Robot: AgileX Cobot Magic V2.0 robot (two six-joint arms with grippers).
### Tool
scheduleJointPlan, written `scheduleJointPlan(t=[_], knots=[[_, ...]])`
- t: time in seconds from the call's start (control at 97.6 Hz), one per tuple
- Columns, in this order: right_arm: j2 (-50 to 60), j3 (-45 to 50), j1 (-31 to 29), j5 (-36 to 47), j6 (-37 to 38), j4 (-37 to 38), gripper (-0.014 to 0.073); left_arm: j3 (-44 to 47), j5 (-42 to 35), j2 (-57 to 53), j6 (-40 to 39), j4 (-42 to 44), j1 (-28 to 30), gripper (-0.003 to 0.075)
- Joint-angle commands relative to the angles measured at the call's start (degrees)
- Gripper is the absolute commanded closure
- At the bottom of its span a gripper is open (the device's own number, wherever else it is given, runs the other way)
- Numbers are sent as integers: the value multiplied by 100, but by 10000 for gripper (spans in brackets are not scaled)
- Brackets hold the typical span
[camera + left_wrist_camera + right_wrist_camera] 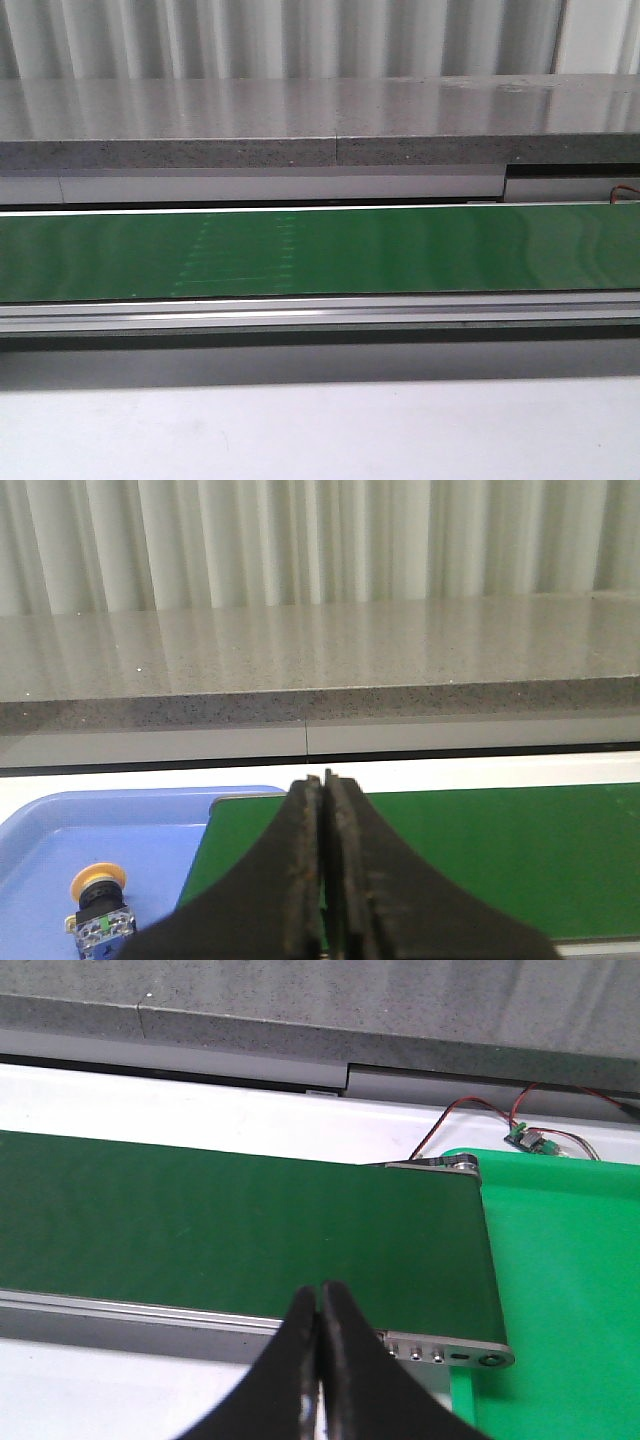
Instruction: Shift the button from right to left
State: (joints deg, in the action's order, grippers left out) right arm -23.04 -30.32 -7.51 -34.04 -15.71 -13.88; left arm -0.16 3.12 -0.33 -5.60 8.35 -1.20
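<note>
Front view: a green conveyor belt [320, 250] runs across the whole width, with a grey stone ledge [300, 125] behind it and a pale surface [320, 430] in front. Neither arm and no button shows here.

Left wrist view: the left gripper [326, 880] hangs over the end of the green conveyor belt [500, 850], its jaws pressed together with nothing between them. Just beside the belt's end lies a blue tray [120, 815]. The button [98, 912] sits in that tray, orange cap up, well clear of the belt and apart from the jaws.

Right wrist view: the right gripper [320, 1370] hovers at the near edge of the green conveyor belt [230, 1230], jaws pressed together and holding nothing. Past the belt's roller end lies a green tray [560, 1260]; beyond it sits a small circuit board [530, 1140] with red and black wires.
</note>
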Motion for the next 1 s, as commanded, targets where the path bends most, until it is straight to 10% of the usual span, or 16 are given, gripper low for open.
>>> scheduleJointPlan(t=[0.0,0.994], knots=[[-14,-147,11,381,-42,-3,661,149,-514,-188,-115,2,9,740],[-14,-147,11,379,-42,-3,661,149,-580,-188,-115,-116,9,740]])
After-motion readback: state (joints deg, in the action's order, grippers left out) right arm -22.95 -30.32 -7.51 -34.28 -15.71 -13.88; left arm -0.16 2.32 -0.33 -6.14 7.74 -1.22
